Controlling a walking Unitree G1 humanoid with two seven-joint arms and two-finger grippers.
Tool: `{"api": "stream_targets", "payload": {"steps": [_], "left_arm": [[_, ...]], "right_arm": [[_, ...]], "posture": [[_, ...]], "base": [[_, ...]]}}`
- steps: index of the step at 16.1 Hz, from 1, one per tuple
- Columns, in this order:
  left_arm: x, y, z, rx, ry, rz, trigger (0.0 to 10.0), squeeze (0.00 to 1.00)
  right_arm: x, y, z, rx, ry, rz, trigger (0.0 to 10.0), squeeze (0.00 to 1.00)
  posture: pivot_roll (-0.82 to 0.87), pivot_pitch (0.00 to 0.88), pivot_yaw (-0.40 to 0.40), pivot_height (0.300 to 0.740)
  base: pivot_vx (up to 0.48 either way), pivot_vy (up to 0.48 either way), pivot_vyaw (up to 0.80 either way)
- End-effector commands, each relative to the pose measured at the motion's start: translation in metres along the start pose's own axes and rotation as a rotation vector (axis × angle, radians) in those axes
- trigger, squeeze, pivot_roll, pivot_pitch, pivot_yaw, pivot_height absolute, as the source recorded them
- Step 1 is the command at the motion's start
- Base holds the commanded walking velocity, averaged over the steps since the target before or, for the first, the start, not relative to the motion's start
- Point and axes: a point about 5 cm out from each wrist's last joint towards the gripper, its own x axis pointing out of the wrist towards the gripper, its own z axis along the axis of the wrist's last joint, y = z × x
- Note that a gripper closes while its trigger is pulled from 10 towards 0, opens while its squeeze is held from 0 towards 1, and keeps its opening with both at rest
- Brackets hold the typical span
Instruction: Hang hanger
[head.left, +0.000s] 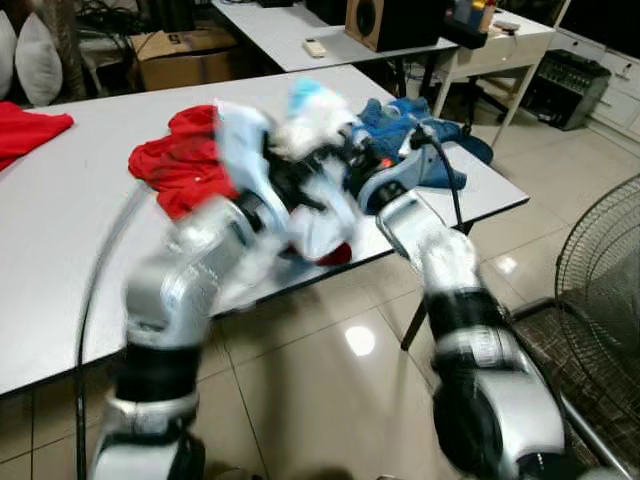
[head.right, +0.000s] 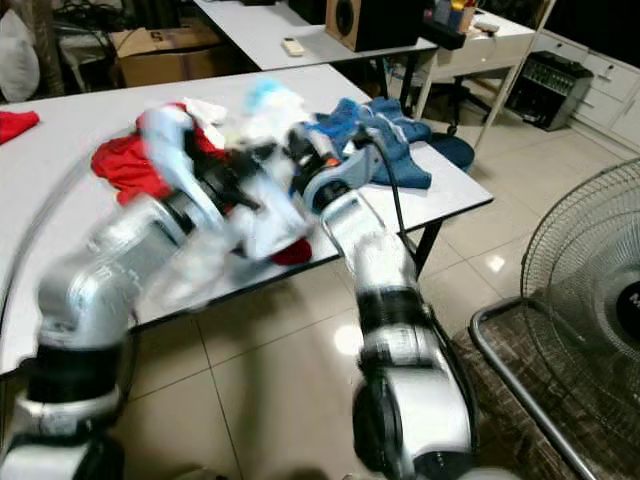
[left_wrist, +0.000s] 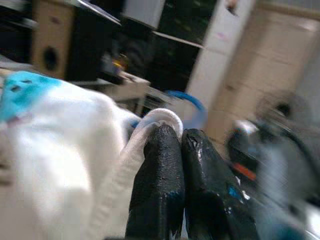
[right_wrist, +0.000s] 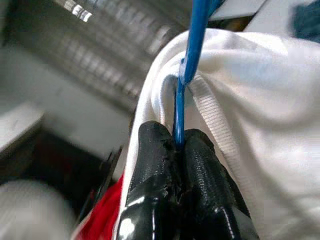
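Right hand (right_wrist: 181, 145): fingers pinched on the blue hanger (right_wrist: 192, 47), which sits inside the neck of a white shirt (right_wrist: 260, 115); left hand (left_wrist: 181, 137): fingers pressed together on the shirt's ribbed edge; both held up, blurred, over the near edge of the table (head.left: 70, 200); red cloth (head.left: 180, 160) and blue cloth (head.left: 420, 135) lie on the table behind.
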Motion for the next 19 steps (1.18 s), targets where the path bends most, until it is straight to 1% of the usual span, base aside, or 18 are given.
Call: {"api": "stream_targets", "payload": {"steps": [1,2,3,4,6,7,8,9,10,11,12,13,14,15,16,17,18,19], "left_arm": [[0.002,-0.001,0.006,0.010,-0.011,0.004,1.0,0.00],[0.001,0.000,0.005,0.020,0.000,0.007,1.3,0.00],[-0.003,0.007,0.001,0.071,0.048,0.054,4.4,0.00],[-0.009,0.017,-0.001,0.109,0.076,0.127,10.0,0.00],[-0.018,0.028,0.001,0.133,0.092,0.174,10.0,0.00],[-0.024,0.032,0.003,0.142,0.105,0.180,10.0,1.00],[-0.031,0.040,0.002,0.155,0.146,0.191,10.0,1.00],[-0.034,0.042,0.000,0.160,0.167,0.191,10.0,1.00],[-0.039,0.047,-0.009,0.175,0.231,0.182,10.0,1.00],[-0.042,0.049,-0.016,0.173,0.272,0.181,10.0,1.00],[-0.045,0.051,-0.021,0.155,0.294,0.180,10.0,1.00],[-0.051,0.056,-0.028,0.149,0.323,0.189,10.0,1.00],[-0.059,0.061,-0.035,0.156,0.352,0.205,10.0,1.00],[-0.067,0.065,-0.037,0.165,0.358,0.223,10.0,1.00],[-0.071,0.065,-0.036,0.169,0.354,0.228,10.0,1.00],[-0.080,0.067,-0.035,0.170,0.333,0.258,10.0,1.00],[-0.091,0.071,-0.037,0.185,0.335,0.307,10.0,1.00],[-0.097,0.072,-0.038,0.190,0.337,0.336,10.0,1.00]], "right_arm": [[-0.002,0.011,-0.025,0.047,0.083,0.054,0.0,0.00],[-0.006,0.011,-0.023,0.049,0.087,0.060,0.0,0.00],[-0.018,0.010,-0.013,0.069,0.068,0.056,0.0,0.00],[-0.028,0.006,-0.005,0.071,0.044,0.039,0.0,0.00],[-0.042,0.003,0.002,0.055,0.014,0.012,0.0,0.00],[-0.049,0.002,0.005,0.048,0.003,-0.001,0.0,0.00],[-0.055,0.000,0.008,0.036,-0.015,-0.017,0.0,0.00],[-0.057,0.000,0.009,0.032,-0.022,-0.022,0.0,0.00],[-0.063,0.001,0.010,0.030,-0.031,-0.038,0.0,0.00],[-0.066,0.002,0.011,0.023,-0.036,-0.044,0.0,0.00],[-0.069,0.004,0.013,-0.016,-0.033,-0.041,0.0,0.00],[-0.072,0.009,0.015,-0.057,-0.029,-0.029,0.0,0.00],[-0.076,0.018,0.020,-0.113,-0.029,0.015,0.0,0.00],[-0.082,0.031,0.025,-0.152,-0.036,0.066,0.0,0.00],[-0.085,0.037,0.027,-0.164,-0.041,0.096,0.0,0.00],[-0.092,0.055,0.035,-0.181,-0.061,0.175,0.0,0.00],[-0.094,0.067,0.041,-0.210,-0.079,0.228,0.0,0.00],[-0.094,0.077,0.044,-0.234,-0.089,0.282,0.0,0.00]], "posture": [[-0.09,0.000,-0.016,0.740],[-0.09,0.000,-0.013,0.740],[-0.10,0.000,-0.004,0.740],[-0.10,0.000,0.005,0.740],[-0.11,0.000,0.012,0.740],[-0.11,0.000,0.017,0.740],[-0.11,0.000,0.020,0.740],[-0.11,0.000,0.021,0.740],[-0.12,0.000,0.025,0.740],[-0.12,0.000,0.029,0.740],[-0.12,0.000,0.039,0.740],[-0.13,0.000,0.047,0.740],[-0.13,0.000,0.057,0.740],[-0.13,0.000,0.056,0.740],[-0.12,0.000,0.050,0.740],[-0.11,0.000,0.033,0.740],[-0.08,0.000,0.012,0.740],[-0.08,0.000,0.008,0.740]], "base": [[0.000,0.000,0.00],[0.000,0.000,0.00],[0.000,0.000,0.00],[0.000,0.000,0.00],[0.000,0.000,0.00],[0.000,0.000,0.00],[0.000,0.000,0.00],[0.000,0.000,0.00],[0.000,0.000,0.00],[0.000,0.000,0.00],[0.000,0.000,0.00],[0.000,0.000,0.80],[0.000,0.000,0.80],[0.000,0.000,0.79],[0.000,0.000,0.79],[0.000,0.000,0.76],[0.000,0.000,0.74],[0.000,0.000,0.74]]}}
